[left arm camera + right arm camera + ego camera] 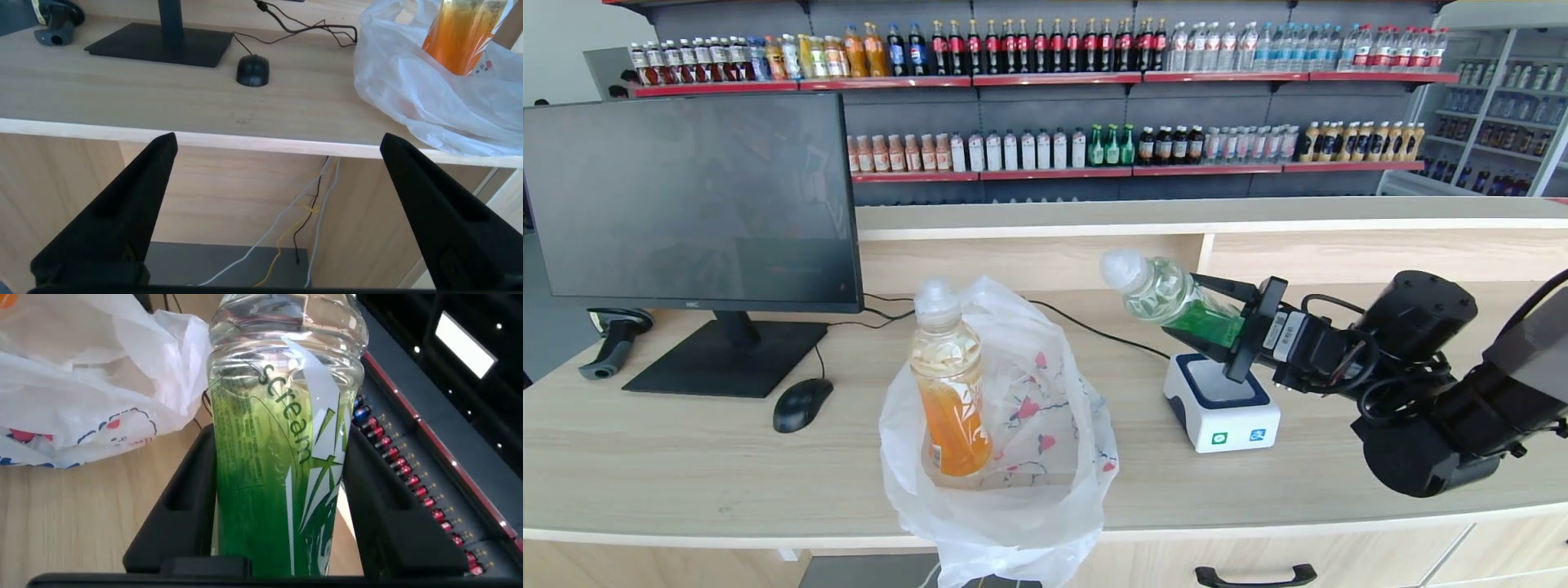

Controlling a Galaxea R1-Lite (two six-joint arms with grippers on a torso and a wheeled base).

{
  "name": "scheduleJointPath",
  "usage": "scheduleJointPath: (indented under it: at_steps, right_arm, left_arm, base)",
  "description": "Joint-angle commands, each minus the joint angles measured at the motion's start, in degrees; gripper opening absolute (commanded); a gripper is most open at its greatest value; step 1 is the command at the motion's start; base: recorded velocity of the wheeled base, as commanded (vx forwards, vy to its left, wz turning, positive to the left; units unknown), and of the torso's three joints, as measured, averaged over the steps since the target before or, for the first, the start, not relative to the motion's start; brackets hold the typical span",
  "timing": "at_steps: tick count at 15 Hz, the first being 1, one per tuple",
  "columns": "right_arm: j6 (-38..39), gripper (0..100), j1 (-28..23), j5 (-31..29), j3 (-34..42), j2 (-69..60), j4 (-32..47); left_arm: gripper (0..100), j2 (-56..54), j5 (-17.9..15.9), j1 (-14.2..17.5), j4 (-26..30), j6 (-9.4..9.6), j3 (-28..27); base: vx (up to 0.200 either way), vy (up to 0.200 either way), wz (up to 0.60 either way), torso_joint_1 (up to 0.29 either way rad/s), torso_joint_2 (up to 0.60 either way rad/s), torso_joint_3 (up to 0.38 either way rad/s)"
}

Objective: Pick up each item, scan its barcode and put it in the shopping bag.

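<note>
I see a light wooden counter [686,457] carrying, taken from the shopping bag [1045,425] at its front edge:
- mouse [802,404], 9 o'clock
- monitor [690,196] on its stand, 10 o'clock
- handheld scanner [613,343], beyond the stand, 9 o'clock
- white scanner box [1221,404], 3 o'clock

The right arm [1462,392] comes in from 4 o'clock in the head view. Its right gripper [1180,304] points toward 10 o'clock, and both fingers [1225,287] are clamped on a tilted green bottle [1152,286]. The left gripper [278,143] has its fingers [131,212] spread wide apart.
</note>
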Motion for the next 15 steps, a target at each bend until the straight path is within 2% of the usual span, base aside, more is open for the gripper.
scheduleJointPath:
  at_steps: [1,6,15]
  right_arm:
    - [-0.1,0,-0.7,0.0,0.0,0.1,0.0]
    - [-2.7,0,-2.0,4.0,1.0,0.1,0.0]
    - [-2.9,0,-2.0,4.2,0.4,1.7,0.0]
  left_arm:
    - [100,0.0,0.0,0.0,0.0,-0.01,0.0]
    - [100,0.0,0.0,0.0,0.0,-0.01,0.0]
    - [100,0.0,0.0,0.0,0.0,-0.01,0.0]
  base:
    - [0.0,0.0,0.0,0.0,0.0,0.0]
    - [0.0,0.0,0.0,0.0,0.0,0.0]
    - [0.0,0.0,0.0,0.0,0.0,0.0]
